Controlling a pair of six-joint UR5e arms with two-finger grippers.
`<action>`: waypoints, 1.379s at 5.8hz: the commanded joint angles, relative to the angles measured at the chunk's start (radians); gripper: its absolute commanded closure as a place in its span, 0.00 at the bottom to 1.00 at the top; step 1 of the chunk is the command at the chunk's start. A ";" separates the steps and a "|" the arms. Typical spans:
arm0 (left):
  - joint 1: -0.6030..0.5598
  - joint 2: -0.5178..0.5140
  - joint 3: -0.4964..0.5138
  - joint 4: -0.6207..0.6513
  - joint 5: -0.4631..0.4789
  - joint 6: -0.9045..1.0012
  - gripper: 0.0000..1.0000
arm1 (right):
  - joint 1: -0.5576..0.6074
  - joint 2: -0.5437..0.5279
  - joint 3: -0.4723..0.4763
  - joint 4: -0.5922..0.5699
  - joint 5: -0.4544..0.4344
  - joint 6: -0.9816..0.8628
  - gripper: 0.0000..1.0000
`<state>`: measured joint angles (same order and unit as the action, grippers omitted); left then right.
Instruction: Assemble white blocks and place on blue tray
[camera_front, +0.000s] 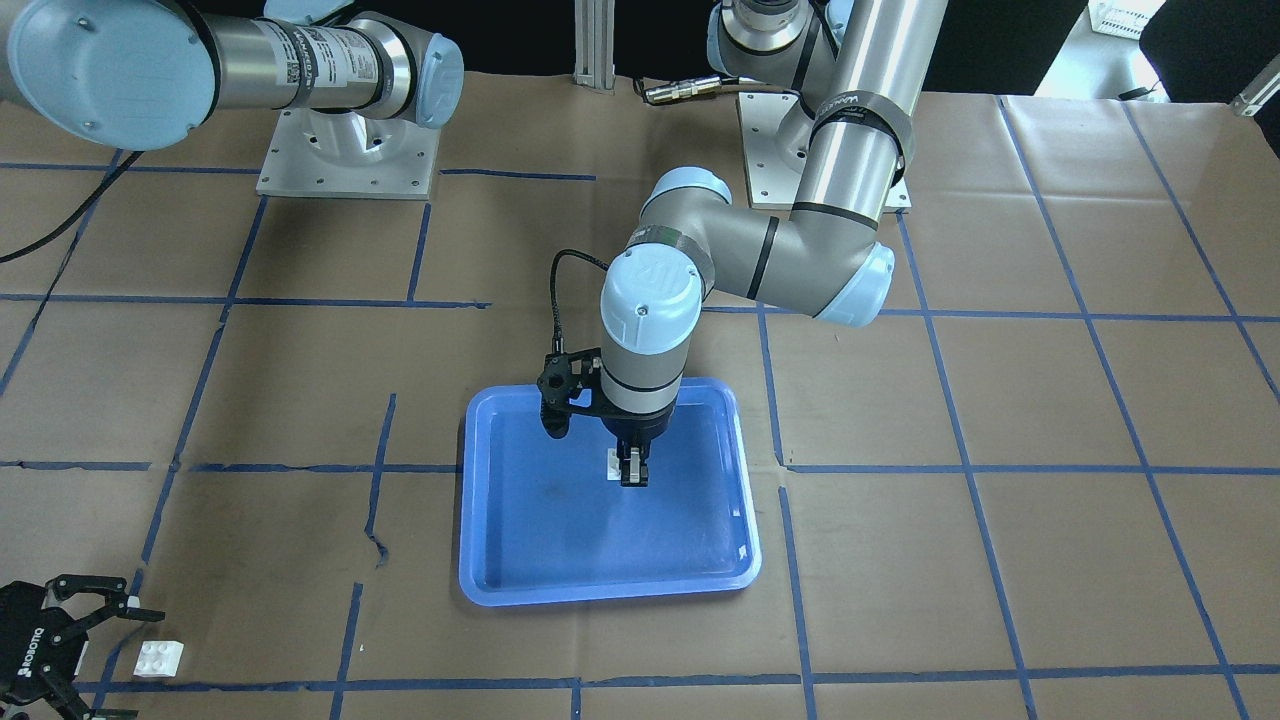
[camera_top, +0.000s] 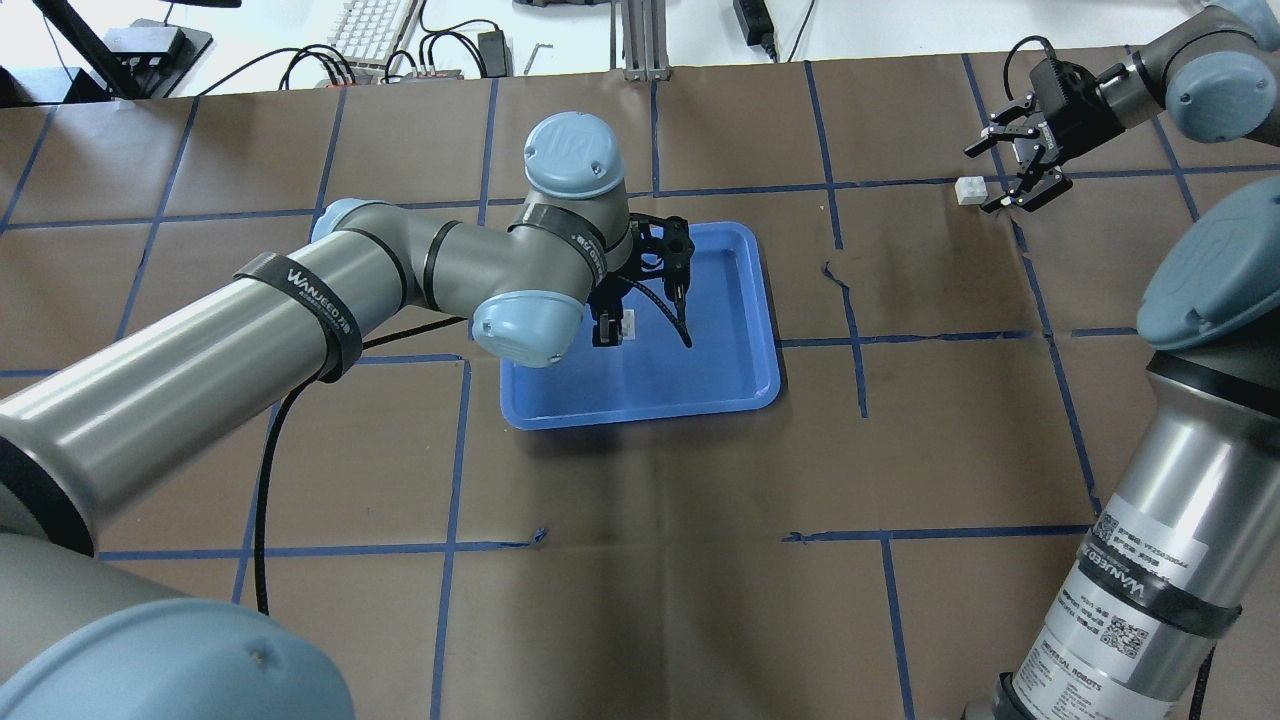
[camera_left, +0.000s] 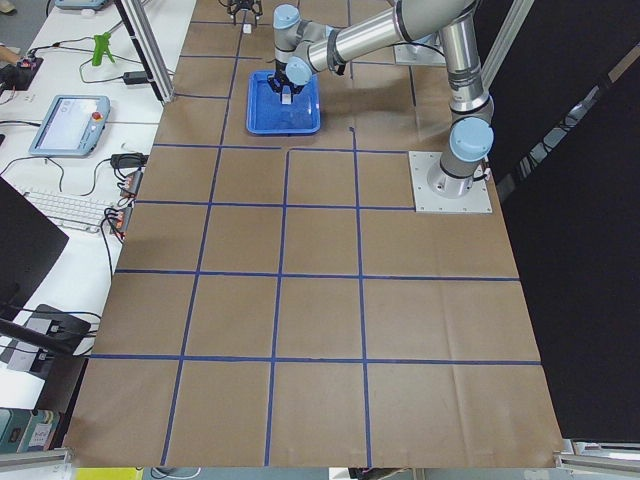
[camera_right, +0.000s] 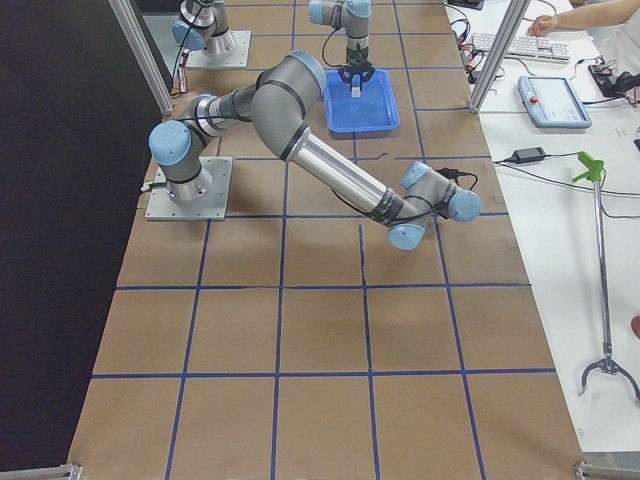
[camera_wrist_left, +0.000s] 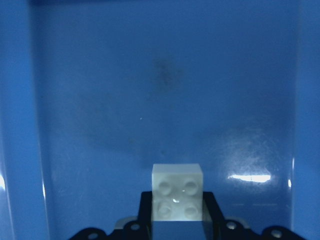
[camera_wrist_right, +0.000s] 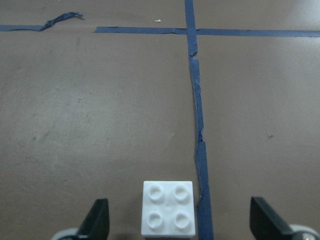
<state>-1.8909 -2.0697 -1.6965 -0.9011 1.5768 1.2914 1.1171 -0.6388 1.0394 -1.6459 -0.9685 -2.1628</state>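
Observation:
My left gripper (camera_front: 630, 472) is shut on a white block (camera_front: 612, 466) and holds it low over the middle of the blue tray (camera_front: 560, 540). In the left wrist view the block (camera_wrist_left: 177, 185) sits studs-up between the fingers (camera_wrist_left: 212, 212), with the tray floor (camera_wrist_left: 150, 75) behind it. The second white block (camera_top: 968, 189) lies on the brown table at the far right. My right gripper (camera_top: 982, 180) is open around it, apart from it. In the right wrist view this block (camera_wrist_right: 168, 207) sits between the spread fingers (camera_wrist_right: 97, 220).
Blue tape lines (camera_top: 850, 300) divide the brown paper table into squares. The two arm base plates (camera_front: 345, 150) stand at the robot's side of the table. A keyboard and cables (camera_top: 370, 30) lie past the far edge.

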 joint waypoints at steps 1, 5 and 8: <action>-0.001 -0.022 -0.012 0.004 0.000 0.017 0.95 | 0.000 -0.002 0.001 0.002 -0.007 0.001 0.34; -0.001 -0.038 -0.022 0.025 0.000 0.017 0.02 | -0.007 -0.008 -0.005 0.005 -0.007 0.001 0.69; 0.050 0.159 0.059 -0.251 0.000 0.006 0.02 | -0.002 -0.126 0.001 0.145 0.000 -0.003 0.69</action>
<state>-1.8683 -1.9945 -1.6699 -1.0202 1.5794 1.3018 1.1130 -0.7238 1.0348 -1.5652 -0.9732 -2.1618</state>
